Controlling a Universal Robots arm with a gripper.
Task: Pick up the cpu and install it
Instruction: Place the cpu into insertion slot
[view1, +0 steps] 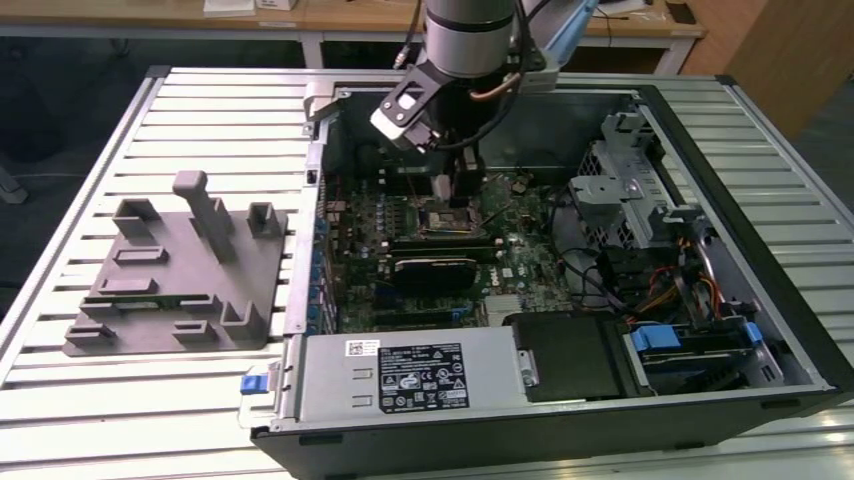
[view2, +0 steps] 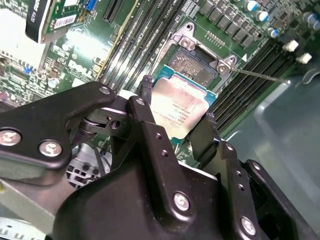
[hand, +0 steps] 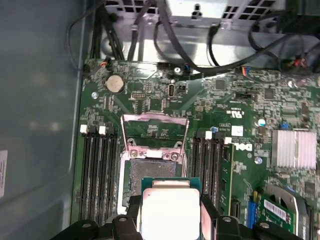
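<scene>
the cpu (hand: 170, 215) is held clamped by opposite edges in the gripper (view2: 177, 102), near the open socket (hand: 152, 172). it is judged light, rigid, slick-topped and fragile; only edges should be gripped.

I can make out the Dell logo on the motherboard, but most other print not well enough to read: a black label (view1: 422, 378) with small white lines on the power supply (view1: 334, 390), faint grey lines atop the cpu (view2: 181, 107), other white lettering (hand: 243, 146) on the motherboard (hand: 165, 95)
</scene>
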